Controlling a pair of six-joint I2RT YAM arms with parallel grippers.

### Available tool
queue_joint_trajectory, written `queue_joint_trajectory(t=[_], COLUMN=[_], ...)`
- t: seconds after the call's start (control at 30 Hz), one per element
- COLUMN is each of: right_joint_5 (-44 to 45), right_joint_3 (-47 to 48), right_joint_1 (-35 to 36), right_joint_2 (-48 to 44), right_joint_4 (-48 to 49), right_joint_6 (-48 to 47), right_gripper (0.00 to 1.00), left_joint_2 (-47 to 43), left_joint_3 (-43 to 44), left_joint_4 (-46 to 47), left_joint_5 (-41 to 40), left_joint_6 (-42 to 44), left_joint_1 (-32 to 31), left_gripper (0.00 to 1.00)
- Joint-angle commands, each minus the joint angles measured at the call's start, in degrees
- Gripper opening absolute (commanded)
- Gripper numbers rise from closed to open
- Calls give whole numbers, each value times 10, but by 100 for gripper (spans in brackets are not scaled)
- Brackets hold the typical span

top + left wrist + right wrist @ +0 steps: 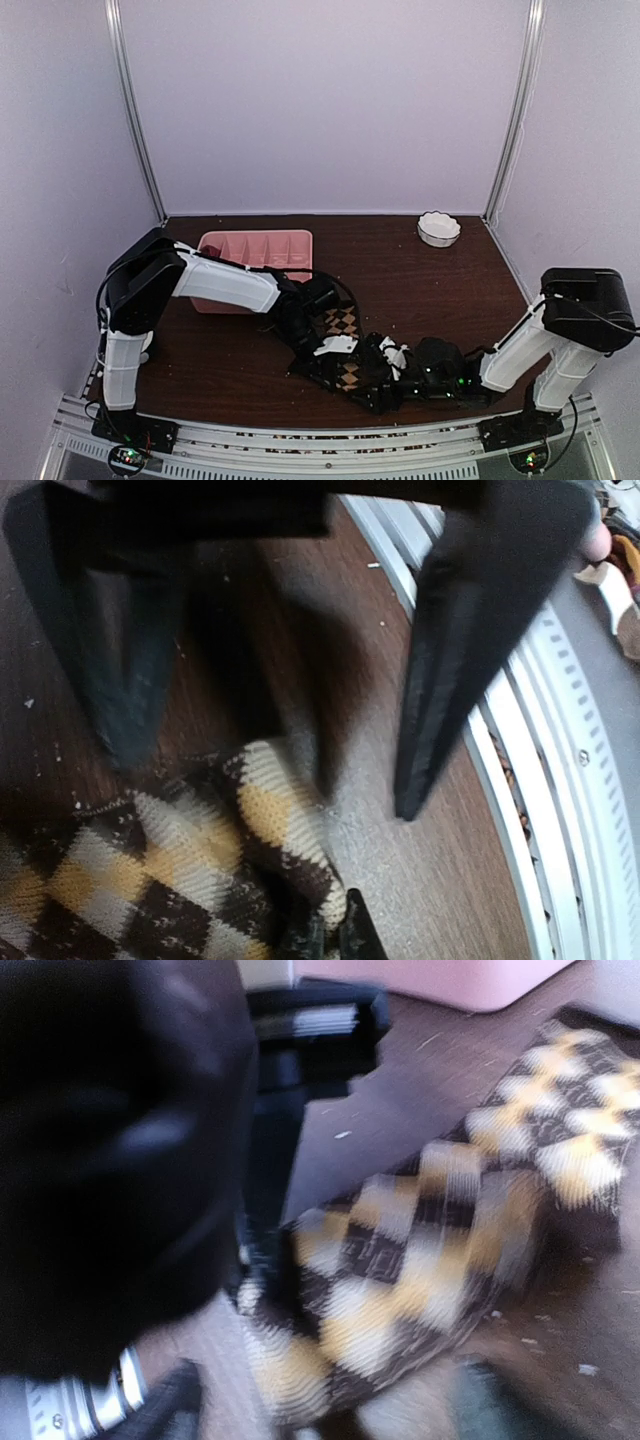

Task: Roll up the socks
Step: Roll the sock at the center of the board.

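Lavender panel walls (320, 100) enclose a dark brown wood-grain counter (430, 290), speckled with crumbs. Brown-and-tan checkered knit sock (420, 1250): lying flat near the front edge, between the arms. Left end effector (270, 770): fingers spread, empty, tips near the sock's edge. Right end effector (382, 383): blurred, opening cannot be told. Pink divided plastic tray (255, 238) and white scalloped bowl (439, 228): at the rear.

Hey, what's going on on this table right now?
Both arms reach down to the sock, lying near the front edge of the table. The left gripper hangs with open jaws at one end; the right gripper seems open too, though its view is blurred. No roll yet. A tray and bowl sit behind, untouched.
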Motion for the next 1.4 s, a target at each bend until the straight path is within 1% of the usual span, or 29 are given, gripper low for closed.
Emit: queue_joint_trajectory(t=[0.0,0.1,0.2,0.23,0.3,0.37,0.4,0.43,0.47,0.53,0.6,0.63,0.7,0.73,0.77,0.87,0.97,1.17,1.37], right_joint_5=[70,117,228,287,405,497,526,530,519,468,418,397,360,352,354,369,393,360,288], right_joint_3=[-34,-48,-64,-63,-62,-66,-62,-61,-68,-95,-100,-94,-79,-72,-66,-44,-8,77,110], right_joint_1=[27,49,89,102,128,132,132,132,132,132,132,135,156,170,184,222,246,238,173], right_joint_2=[-15,-54,-104,-123,-166,-201,-212,-219,-222,-222,-207,-196,-167,-150,-134,-93,-72,-27,8], right_joint_4=[-120,-128,-143,-167,-229,-253,-271,-275,-252,-186,-158,-160,-172,-170,-169,-166,-169,-183,-198], right_joint_6=[-42,-46,-47,-42,-13,62,99,113,109,66,23,0,-38,-56,-70,-92,-142,-280,-345], right_gripper=[100,100,100,100,100,100,100,100,100,100,100,97,84,76,71,66,64,57,43], left_joint_2=[43,52,69,79,99,108,110,114,120,147,170,179,192,197,201,210,218,227,235], left_joint_3=[18,23,39,51,74,86,92,98,110,145,179,187,193,196,199,204,205,208,211], left_joint_4=[-74,-85,-110,-128,-158,-167,-167,-167,-172,-203,-234,-240,-246,-248,-252,-258,-256,-249,-251], left_joint_5=[-10,-6,9,12,13,5,0,-7,-13,-19,-18,-23,-39,-44,-47,-67,-106,-157,-159], left_joint_6=[-56,-56,-53,-47,-42,-48,-55,-64,-74,-88,-97,-103,-112,-116,-117,-120,-122,-123,-121], left_joint_1=[22,25,32,33,35,35,35,35,35,36,36,36,36,36,36,36,36,33,29], left_gripper=[0,0,0,0,0,0,0,0,0,0,0,0,0,0,0,0,0,0,0])
